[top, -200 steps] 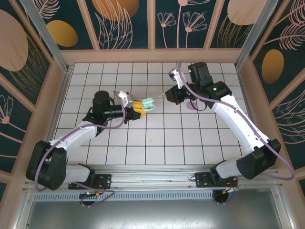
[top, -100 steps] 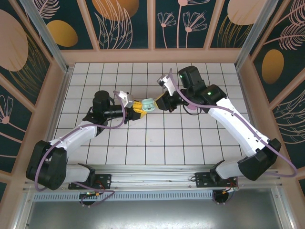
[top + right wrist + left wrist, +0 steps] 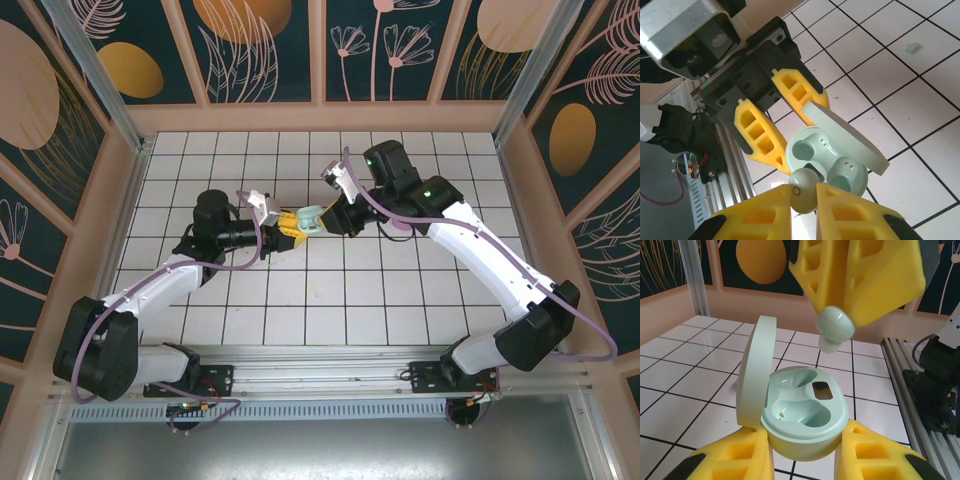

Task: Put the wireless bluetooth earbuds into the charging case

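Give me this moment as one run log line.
left pincer: shut on mint case, lid open | right pincer: shut on mint earbud, above case | earbud: not yet seated

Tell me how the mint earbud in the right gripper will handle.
The earbud looks smooth and rounded, so it is probably slippery and could squirt from the pinch of the right gripper. Tiny and likely light, it would probably roll across the tiles if it missed the open case.

- Left arm (image 3: 160, 282) and right arm (image 3: 490, 250): white shells with black joints (image 3: 213, 212).
- A purple cable (image 3: 611, 350) runs along each arm.
- Fingers (image 3: 735, 460) are yellow, with triangular hollows.
- Small green light (image 3: 425, 186) on the right arm.
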### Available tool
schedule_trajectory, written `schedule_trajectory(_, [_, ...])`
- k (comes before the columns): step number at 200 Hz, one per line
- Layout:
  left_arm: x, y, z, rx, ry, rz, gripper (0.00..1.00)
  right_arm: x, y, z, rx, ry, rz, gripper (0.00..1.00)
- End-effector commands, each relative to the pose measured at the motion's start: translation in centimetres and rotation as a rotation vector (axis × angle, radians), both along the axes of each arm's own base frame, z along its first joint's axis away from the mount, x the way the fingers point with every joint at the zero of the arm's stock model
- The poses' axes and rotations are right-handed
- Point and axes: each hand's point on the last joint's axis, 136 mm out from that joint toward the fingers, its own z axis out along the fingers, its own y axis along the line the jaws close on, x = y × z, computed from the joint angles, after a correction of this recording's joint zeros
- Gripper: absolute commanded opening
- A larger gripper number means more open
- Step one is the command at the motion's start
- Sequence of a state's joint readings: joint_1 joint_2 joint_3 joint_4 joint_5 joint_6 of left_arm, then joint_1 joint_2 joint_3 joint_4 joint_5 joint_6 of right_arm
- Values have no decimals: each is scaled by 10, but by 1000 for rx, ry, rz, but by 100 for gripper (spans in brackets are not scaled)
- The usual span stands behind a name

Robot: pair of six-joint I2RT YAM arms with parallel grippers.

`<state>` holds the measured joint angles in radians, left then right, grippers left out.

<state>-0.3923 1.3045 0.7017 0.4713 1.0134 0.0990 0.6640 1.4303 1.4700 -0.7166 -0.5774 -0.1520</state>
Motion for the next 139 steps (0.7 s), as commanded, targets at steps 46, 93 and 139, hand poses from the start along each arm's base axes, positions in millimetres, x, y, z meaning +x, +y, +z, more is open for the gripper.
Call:
schedule_trajectory(46, [-3,1,21,-31,-58,-16,10,0,4,-15,-39,18,20,16])
schedule_trajectory(93, [-4,2,20,-30,-58,-19,10,5,4,-23,-68,27,7,16])
schedule_trajectory(139, [-5,2,21,-29,-62,-20,10,6,5,-34,-91,55,14,16])
